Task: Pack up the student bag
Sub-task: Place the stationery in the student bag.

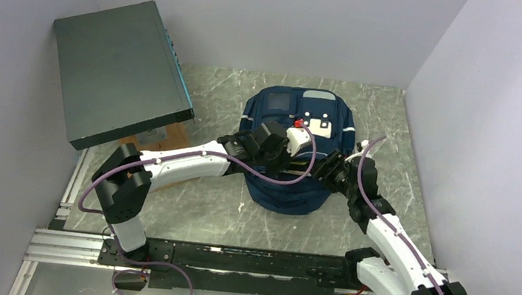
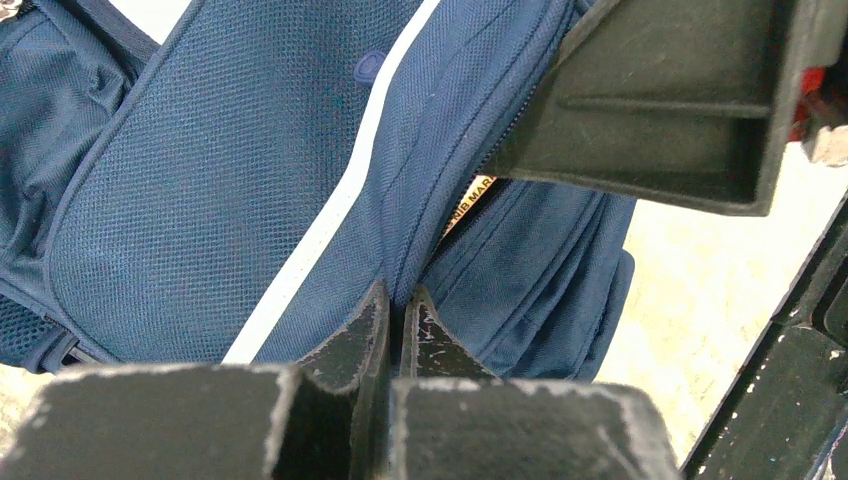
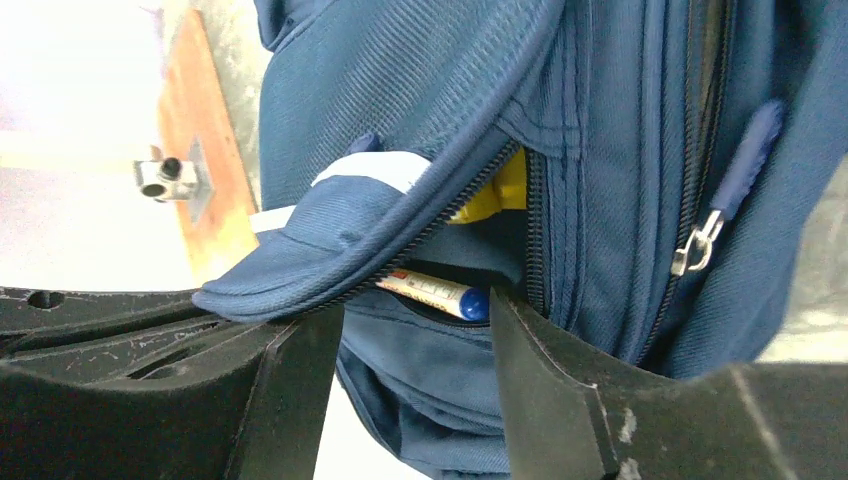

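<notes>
At the centre of the worktop (image 1: pixel 207 201), the student bag (image 1: pixel 286 195) lies flat with both arms bent in over its near half.

Seen from above, the left arm (image 1: pixel 182 159) rises from its base at 7 o'clock, folds at the elbow and stretches level toward 3 o'clock onto the bag. The left jaws are closed, pinching the blue fabric at the zip edge beside the white stripe (image 2: pixel 330 215). The right arm (image 1: pixel 389 233) reaches in from 5 o'clock toward 10 o'clock, wrist low at the bag's right side. The right jaws stand apart with nothing between them, facing the unzipped pocket mouth. There a blue-capped pen (image 3: pixel 435 293) lies under the lifted flap, below something yellow (image 3: pixel 495 190). A dark flat box (image 1: pixel 118 72) leans at 10 o'clock.
</notes>
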Motion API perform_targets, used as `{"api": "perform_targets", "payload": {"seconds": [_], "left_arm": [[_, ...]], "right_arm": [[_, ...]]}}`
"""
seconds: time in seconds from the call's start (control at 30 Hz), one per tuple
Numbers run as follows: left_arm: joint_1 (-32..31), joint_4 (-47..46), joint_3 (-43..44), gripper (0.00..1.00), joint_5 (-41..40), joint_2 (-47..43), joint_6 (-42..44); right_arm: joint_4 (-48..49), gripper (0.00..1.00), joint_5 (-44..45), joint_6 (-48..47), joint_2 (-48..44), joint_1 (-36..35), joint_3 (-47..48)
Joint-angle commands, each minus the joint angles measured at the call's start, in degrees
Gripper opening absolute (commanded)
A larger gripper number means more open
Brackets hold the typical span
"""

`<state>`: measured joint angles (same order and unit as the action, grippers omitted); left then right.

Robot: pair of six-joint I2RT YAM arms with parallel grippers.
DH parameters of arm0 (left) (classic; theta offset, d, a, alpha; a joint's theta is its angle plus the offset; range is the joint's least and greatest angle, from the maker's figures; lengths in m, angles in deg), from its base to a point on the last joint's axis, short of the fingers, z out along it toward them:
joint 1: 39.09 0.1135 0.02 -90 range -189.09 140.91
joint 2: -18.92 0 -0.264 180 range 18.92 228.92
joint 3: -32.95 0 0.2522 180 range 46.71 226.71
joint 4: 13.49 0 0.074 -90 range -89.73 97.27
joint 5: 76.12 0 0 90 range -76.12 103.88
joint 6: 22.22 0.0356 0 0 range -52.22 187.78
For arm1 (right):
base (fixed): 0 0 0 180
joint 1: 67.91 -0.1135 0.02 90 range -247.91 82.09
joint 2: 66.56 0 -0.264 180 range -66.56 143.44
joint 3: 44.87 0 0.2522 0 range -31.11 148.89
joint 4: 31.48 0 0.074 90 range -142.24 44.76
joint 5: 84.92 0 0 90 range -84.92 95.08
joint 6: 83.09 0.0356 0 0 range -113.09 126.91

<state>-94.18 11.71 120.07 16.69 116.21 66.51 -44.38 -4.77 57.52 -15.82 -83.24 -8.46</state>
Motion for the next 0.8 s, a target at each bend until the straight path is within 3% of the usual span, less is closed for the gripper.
{"api": "perform_targets", "payload": {"seconds": [0.0, 0.17, 0.33, 0.4, 0.5, 0.6, 0.7, 0.77], "left_arm": [[-1.0, -1.5, 2.4, 0.00, 6.6, -5.0, -2.9], [-0.8, -0.5, 2.9, 0.00, 7.3, -4.7, -3.1], [-0.7, 0.5, 3.1, 0.02, 7.6, -4.9, -3.3], [-0.7, 1.1, 3.0, 0.09, 8.2, -4.8, -3.7], [-0.6, 3.0, 3.1, 0.34, 8.5, -5.1, -5.2], [-0.2, 5.1, 1.6, 0.51, 9.3, -8.2, -5.3], [-0.1, 4.3, -2.2, 0.62, 7.8, -14.4, -4.4], [0.0, 5.4, -3.8, 0.64, 6.3, -19.5, -3.6]], "right_arm": [[-12.2, 0.58, 7.3, -11.6, 0.2, 0.2, 9.4], [-21.2, 0.58, 8.7, -17.5, 1.0, 0.0, 15.0], [-19.9, 0.51, 4.2, -15.0, -3.3, -5.2, 10.0], [-19.2, 0.50, 5.3, -13.0, -6.2, -8.6, 7.7], [-22.1, 0.50, 7.3, -13.7, -10.3, -11.2, 7.7], [-26.2, 0.51, 8.4, -15.1, -12.2, -12.3, 8.9], [-25.1, 0.49, 6.3, -11.4, -11.4, -15.8, 8.1], [-21.3, 0.49, 7.7, -6.2, -10.7, -20.7, 6.7]]}}
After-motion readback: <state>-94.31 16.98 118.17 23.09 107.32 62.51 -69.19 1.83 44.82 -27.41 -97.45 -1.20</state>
